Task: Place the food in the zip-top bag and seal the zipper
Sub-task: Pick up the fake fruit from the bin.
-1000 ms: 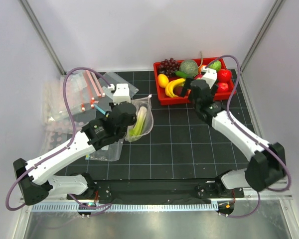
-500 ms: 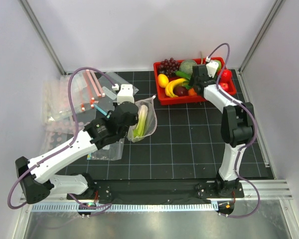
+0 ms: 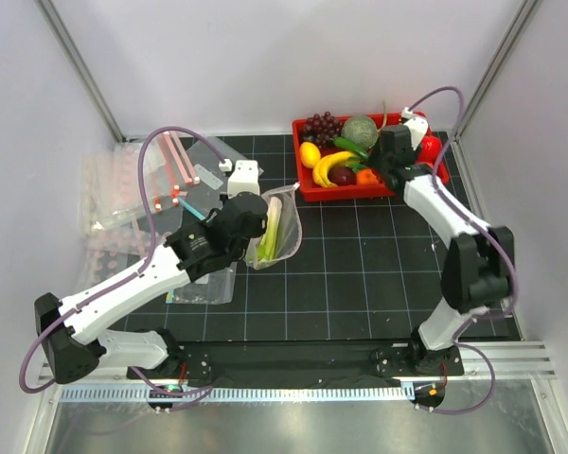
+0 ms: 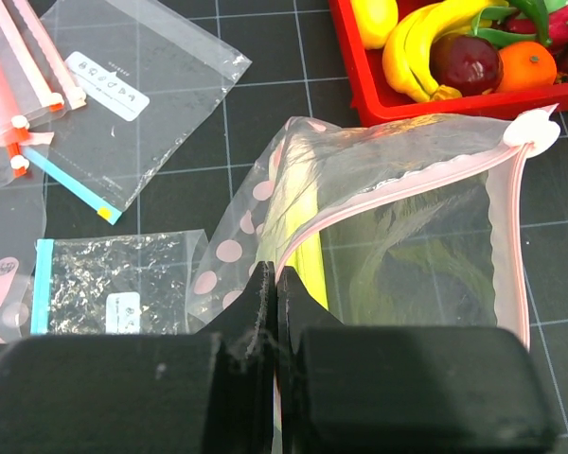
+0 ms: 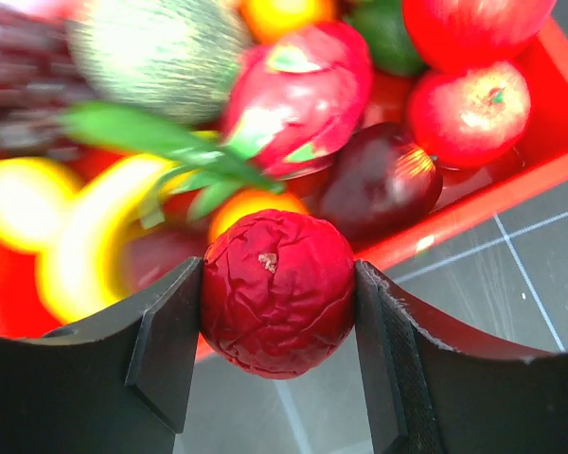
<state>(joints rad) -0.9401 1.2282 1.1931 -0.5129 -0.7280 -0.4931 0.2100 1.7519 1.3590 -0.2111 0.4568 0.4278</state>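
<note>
The clear zip-top bag (image 3: 282, 230) lies left of centre with the pale-green celery (image 3: 268, 233) inside. My left gripper (image 3: 254, 214) is shut on the bag's mouth edge and holds it up. In the left wrist view the gripper (image 4: 276, 274) pinches the pink zipper strip (image 4: 398, 184), with the celery (image 4: 308, 255) behind it. My right gripper (image 3: 377, 173) is over the red tray's front edge. In the right wrist view it (image 5: 277, 295) is shut on a wrinkled red round fruit (image 5: 277, 284). A yellow lemon (image 3: 310, 152) and red apples (image 5: 469, 113) lie in the tray.
The red tray (image 3: 322, 194) at the back right also holds purple grapes (image 3: 320, 125), a banana (image 3: 329, 166), a green melon (image 3: 360, 130) and a dark plum (image 5: 379, 184). Several spare clear bags (image 3: 133, 180) lie at the far left.
My right arm has folded its elbow up and its wrist has shifted right over the tray. My left gripper has carried the bag's mouth slightly right.
</note>
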